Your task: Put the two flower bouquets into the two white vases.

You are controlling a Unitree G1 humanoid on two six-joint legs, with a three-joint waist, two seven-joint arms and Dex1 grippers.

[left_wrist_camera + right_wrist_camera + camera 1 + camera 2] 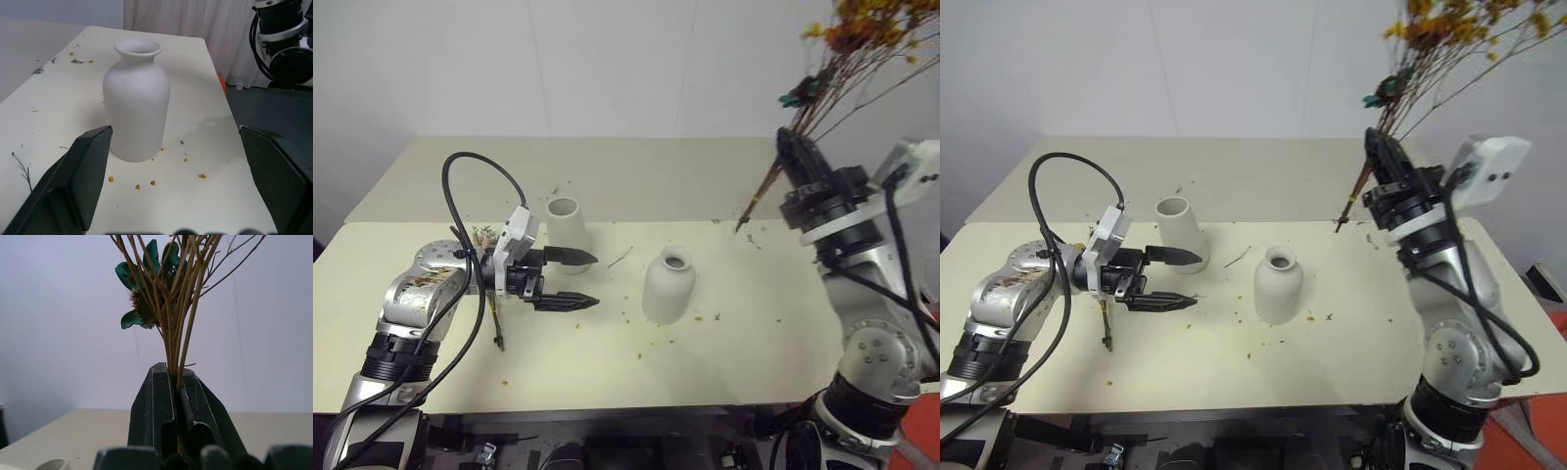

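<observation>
My right gripper (800, 149) is raised at the right, above the table, shut on the brown stems of the big bouquet (864, 27) of yellow-orange blossoms. The stems stand between its fingers (155, 396), with teal leaves and a brown cone-like head (142, 303) among them, and their cut ends (745, 219) hang over the table. The taller cone vase (568, 231) and the squat narrow-necked vase (668, 286) both stand upright. My left gripper (594, 281) is open and level just in front of the cone vase, pointing at the squat vase (137, 107). The second, smaller bouquet (496, 325) lies under my left forearm.
The cream table (626, 377) has a second table top (646, 166) butted behind it, against a white wall. Dried petals and bits (146, 183) are scattered around the squat vase. A black cable (460, 196) loops over my left arm.
</observation>
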